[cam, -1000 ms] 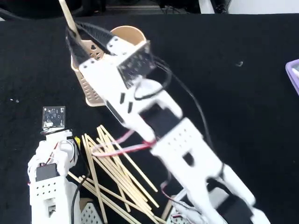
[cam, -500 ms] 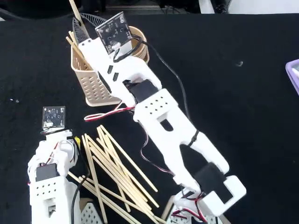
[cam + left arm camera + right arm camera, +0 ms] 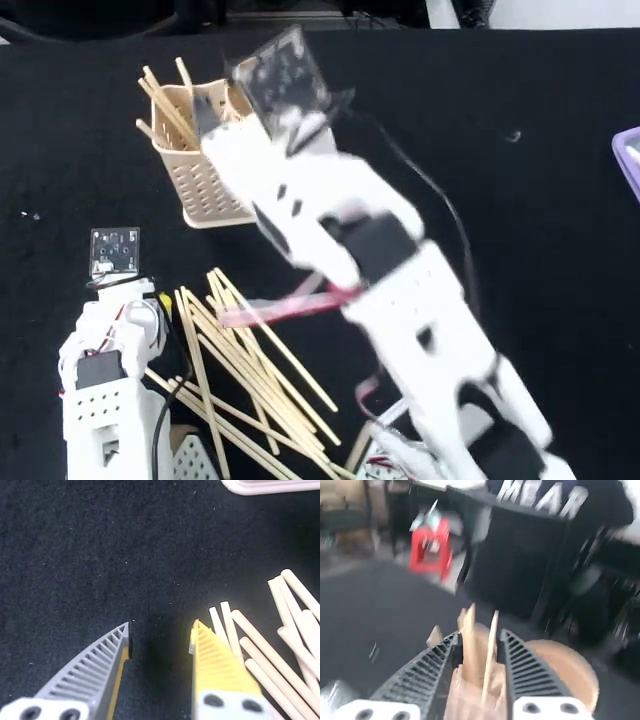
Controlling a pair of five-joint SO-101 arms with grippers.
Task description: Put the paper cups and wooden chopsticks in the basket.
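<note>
Right fingers point(image 3: 525, 672) are parted above the basket point(image 3: 195, 180) and grip nothing. Two chopstick ends point(image 3: 491, 630) stand up in the gap between them, and a paper cup point(image 3: 567, 667) sits just past one finger. Left fingers point(image 3: 220, 672) are parted low over the black table point(image 3: 75, 540) with nothing between them. Loose chopsticks point(image 3: 260, 645) lie just beside one finger. White lettering point(image 3: 542, 497) shows on a dark shape in the room behind.

light: bright, even, from above | table point(image 3: 560, 300): matte black, dull | shadow: soft dark patch beside left gripper point(image 3: 160, 630) | blur: right arm point(image 3: 300, 190) smeared in high view, right wrist room point(image 3: 395, 530) hazy
</note>
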